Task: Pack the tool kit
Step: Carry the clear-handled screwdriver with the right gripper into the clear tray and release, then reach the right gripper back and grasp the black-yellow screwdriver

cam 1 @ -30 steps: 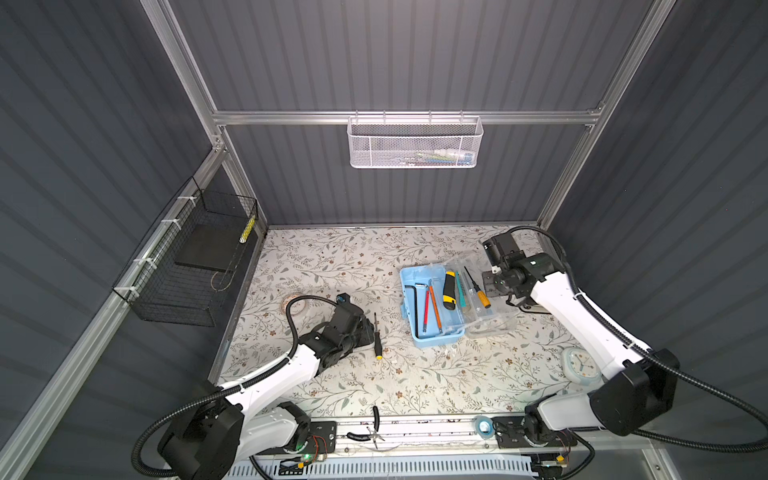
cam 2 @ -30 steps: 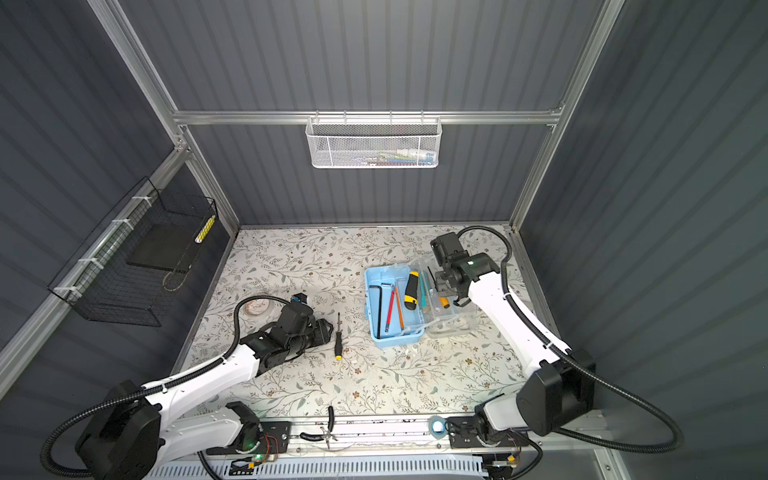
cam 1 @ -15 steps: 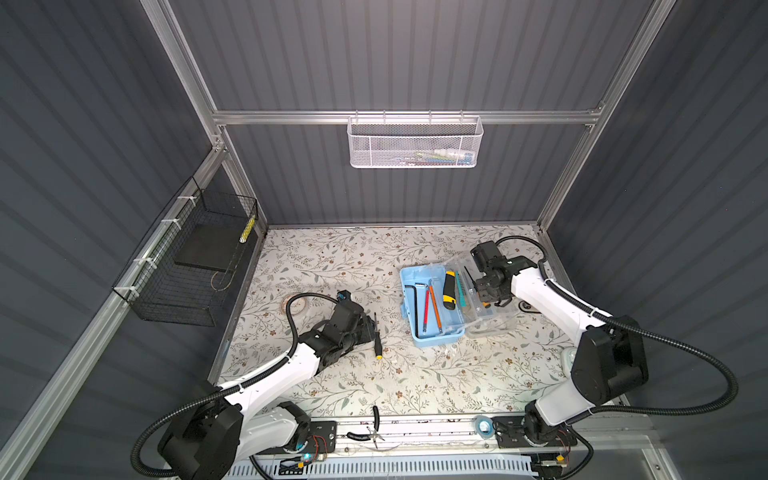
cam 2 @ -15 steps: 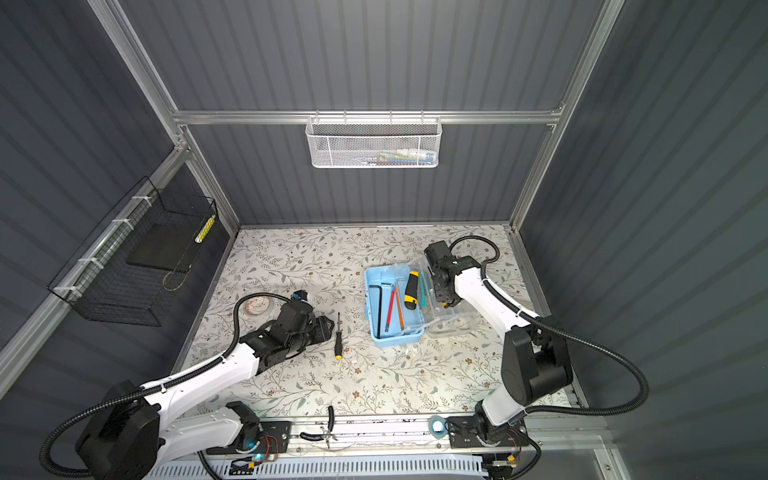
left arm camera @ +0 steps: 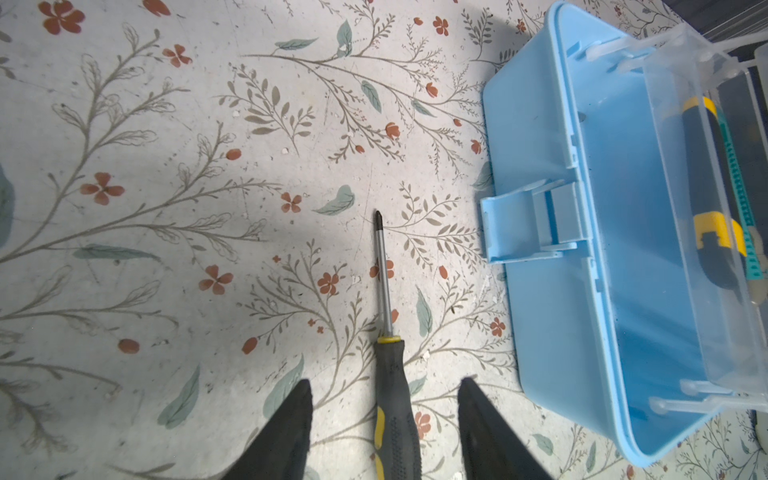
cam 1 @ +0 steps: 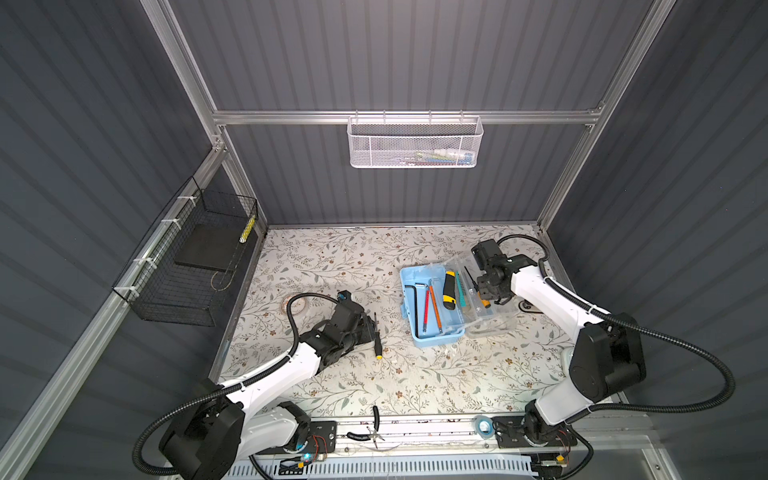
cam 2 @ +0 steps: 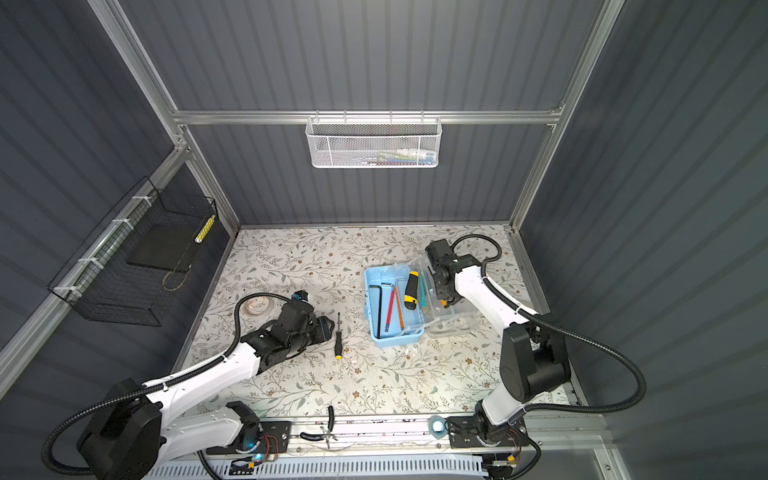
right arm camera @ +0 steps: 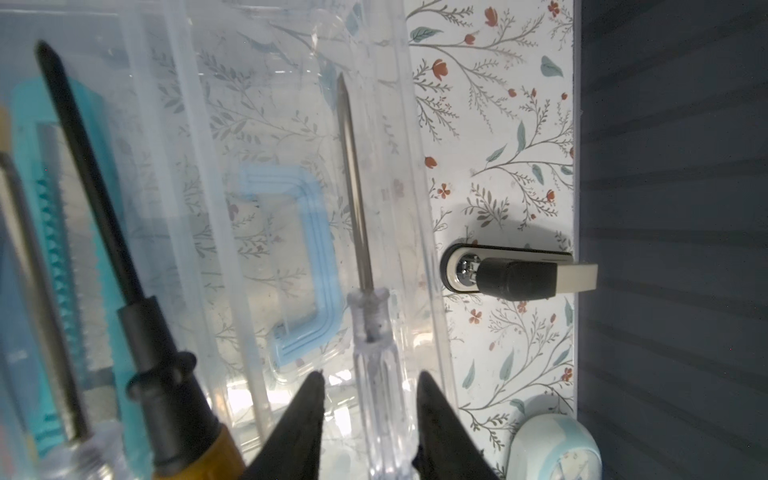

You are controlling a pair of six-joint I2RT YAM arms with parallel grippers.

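Note:
The light-blue tool kit case [cam 1: 409, 282] [cam 2: 372, 286] lies open at centre right, its clear lid [cam 1: 490, 322] folded out to the right. Inside lie a black hex key [cam 1: 417, 299], red and orange drivers, a yellow-black knife [cam 1: 449, 289] and a teal knife [left arm camera: 744, 199]. My right gripper [right arm camera: 370, 376] [cam 1: 486, 296] is open over the lid, with a clear-handled screwdriver [right arm camera: 376, 365] lying loose between its fingers. A black-yellow screwdriver [left arm camera: 390, 374] [cam 1: 377, 340] lies on the table left of the case. My left gripper [left arm camera: 385, 384] [cam 1: 369, 328] is open astride its handle, not touching.
Black-handled pliers [cam 1: 376, 428] lie on the front rail. A tape roll [cam 1: 297, 305] sits behind the left arm. A white mesh basket [cam 1: 415, 141] hangs on the back wall and a black wire basket [cam 1: 187, 266] on the left wall. A black-and-white fitting [right arm camera: 511, 272] lies near the right wall.
My right gripper's jaws have parted from the clear-handled screwdriver, and that arm has swung lower over the lid. My left gripper has stayed in place over the black-yellow screwdriver.

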